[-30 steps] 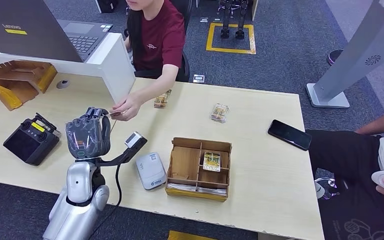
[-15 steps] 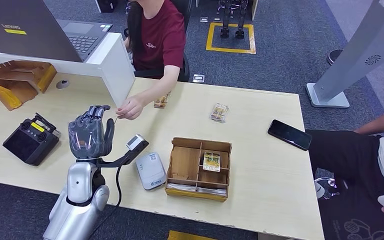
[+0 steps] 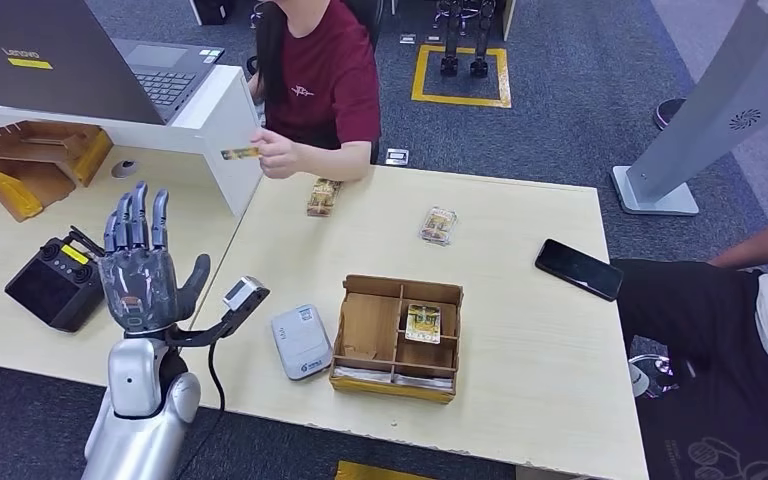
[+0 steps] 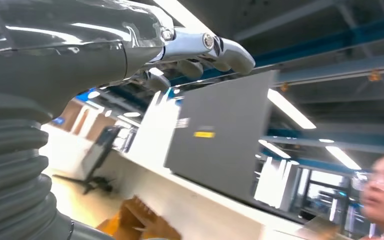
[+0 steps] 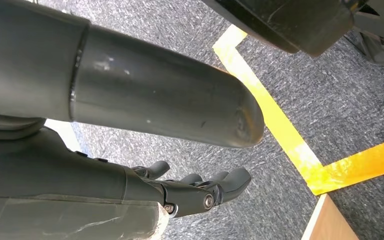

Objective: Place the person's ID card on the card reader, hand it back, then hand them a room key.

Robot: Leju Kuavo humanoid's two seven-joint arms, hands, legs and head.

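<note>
ID card (image 3: pixel 240 153) is in the person's hand (image 3: pixel 275 155), held up at the corner of the white partition (image 3: pixel 222 125), off the bench (image 3: pixel 520 250), roughly 12 o'clock from the card reader (image 3: pixel 301 341). Reader lies flat near the bench's front edge, nothing on it, just beside the cardboard tray (image 3: pixel 397 337) at its 3 o'clock. One card-like packet (image 3: pixel 424 322) sits in a tray compartment; cannot tell if it's a room key. Two similar packets lie further back on the bench, one (image 3: pixel 324 196) near the person, one (image 3: pixel 440 225) at about 1 o'clock from the tray.

Left hand (image 3: pixel 141 268) is raised above the bench at 9 o'clock from the reader, palm away from the head camera, fingers spread and upright, holding nothing. Right hand (image 5: pixel 200 192) hangs over grey carpet with yellow tape lines, fingers loosely extended, nothing in it.

Black handheld controller (image 3: pixel 58 285) lies at 9 o'clock of the left hand. Black phone (image 3: pixel 578 269) lies toward the bench's right edge.
</note>
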